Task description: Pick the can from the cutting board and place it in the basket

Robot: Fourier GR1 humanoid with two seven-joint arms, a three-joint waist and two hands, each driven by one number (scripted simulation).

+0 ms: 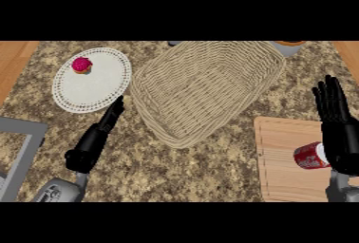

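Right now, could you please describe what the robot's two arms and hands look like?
Both hands are black with long, slim, segmented fingers and a thumb. The left hand sits on a grey forearm whose rounded grey casing carries darker slot-like markings near the lower edge. The right hand joins a grey forearm, of which little shows. No cables or sleeves are visible.

A kitchen — granite counter [210, 166], cutting board [288, 161], cupcake plate [91, 85].

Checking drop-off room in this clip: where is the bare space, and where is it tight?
The basket is bare inside. Bare counter lies between the left hand, the basket and the cutting board. Tight spots: the can against the right hand, and the plate beside the basket.
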